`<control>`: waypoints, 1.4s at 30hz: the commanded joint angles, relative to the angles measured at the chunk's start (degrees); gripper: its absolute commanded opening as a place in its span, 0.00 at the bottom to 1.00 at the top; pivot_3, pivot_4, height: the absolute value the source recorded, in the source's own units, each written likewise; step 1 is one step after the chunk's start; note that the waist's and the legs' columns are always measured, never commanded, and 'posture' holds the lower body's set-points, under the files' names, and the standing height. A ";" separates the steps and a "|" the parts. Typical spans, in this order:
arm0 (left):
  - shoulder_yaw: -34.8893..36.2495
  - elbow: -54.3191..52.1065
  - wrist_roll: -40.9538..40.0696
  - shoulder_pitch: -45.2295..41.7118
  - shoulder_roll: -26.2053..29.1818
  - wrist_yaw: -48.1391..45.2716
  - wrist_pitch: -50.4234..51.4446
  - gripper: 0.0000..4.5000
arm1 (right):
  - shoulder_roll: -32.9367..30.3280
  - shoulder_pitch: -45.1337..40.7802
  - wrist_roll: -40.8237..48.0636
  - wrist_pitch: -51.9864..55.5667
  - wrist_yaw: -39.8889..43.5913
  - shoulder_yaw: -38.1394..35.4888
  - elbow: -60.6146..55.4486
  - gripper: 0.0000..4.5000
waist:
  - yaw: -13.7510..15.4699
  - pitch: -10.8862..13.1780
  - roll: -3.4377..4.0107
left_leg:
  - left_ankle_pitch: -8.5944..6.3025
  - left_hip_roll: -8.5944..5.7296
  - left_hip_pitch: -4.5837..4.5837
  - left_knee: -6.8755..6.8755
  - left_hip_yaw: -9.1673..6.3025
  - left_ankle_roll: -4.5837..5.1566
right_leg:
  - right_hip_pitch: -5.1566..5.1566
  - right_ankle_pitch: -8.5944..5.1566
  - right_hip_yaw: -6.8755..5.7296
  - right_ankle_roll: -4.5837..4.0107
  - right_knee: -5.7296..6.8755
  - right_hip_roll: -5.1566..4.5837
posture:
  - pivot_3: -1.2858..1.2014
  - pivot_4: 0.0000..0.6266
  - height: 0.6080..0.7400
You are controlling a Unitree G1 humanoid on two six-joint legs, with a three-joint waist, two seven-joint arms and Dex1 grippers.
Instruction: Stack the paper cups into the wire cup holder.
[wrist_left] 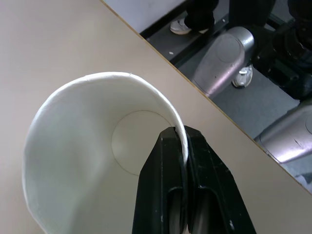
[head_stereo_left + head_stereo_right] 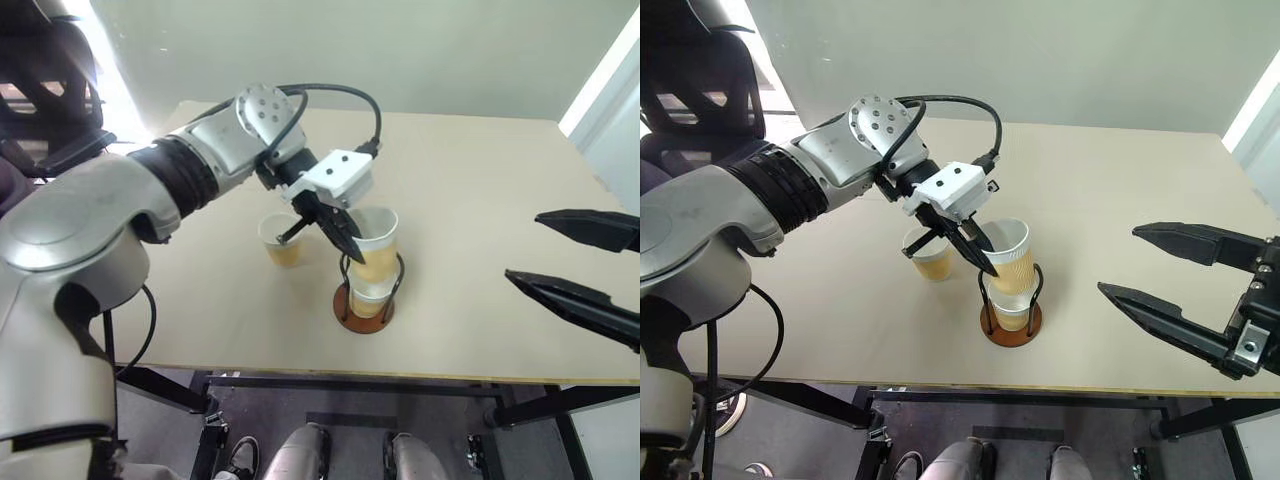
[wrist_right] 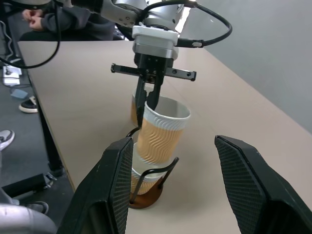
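We're pinching the second paper cup (image 2: 1008, 252) by its rim with our left gripper (image 2: 981, 258), nesting it into the cup already sitting in the wire cup holder (image 2: 1011, 318). One cup (image 2: 931, 256) is waiting just left. Our right gripper (image 2: 1160, 268) is hanging open, empty.

The left arm (image 2: 790, 185) is silver with a black ribbed sleeve. A black cable (image 2: 960, 105) loops to its white wrist block (image 2: 950, 188). The fingers (image 2: 1185, 285) are black.

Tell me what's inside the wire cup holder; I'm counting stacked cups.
The wire cup holder has one paper cup seated on its base, and a second paper cup, pinched at the rim by the left gripper, sits partly nested in it. The lower cup's inside is covered.
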 commanded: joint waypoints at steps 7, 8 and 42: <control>-2.37 2.24 1.24 -1.04 -3.27 -1.65 -5.72 0.01 | -1.10 1.31 2.17 -1.93 -2.75 -3.71 0.15 0.60 | 0.10 0.01 -0.01 | 0.00 -0.01 0.16 0.07 0.02 0.03 | 0.18 0.06 0.03 0.02 0.01 0.00 | 0.52 0.24 1.00; -2.24 2.80 1.72 -0.76 -3.71 -1.65 -6.33 0.01 | -1.19 1.39 2.31 -2.00 -2.88 -3.80 0.18 0.60 | 0.07 0.01 -0.01 | 0.00 -0.01 0.16 0.08 0.04 0.03 | 0.19 0.07 0.06 0.03 0.00 0.00 | 0.52 0.24 1.00; 1.13 6.61 3.99 0.99 -5.26 -1.65 -7.41 0.58 | -1.29 1.71 -0.28 -2.44 -1.41 -2.04 0.55 0.60 | 0.11 0.01 -0.01 | -0.11 -0.01 0.21 0.08 0.06 0.02 | 0.20 0.04 0.06 0.04 0.00 0.00 | 0.52 0.24 1.00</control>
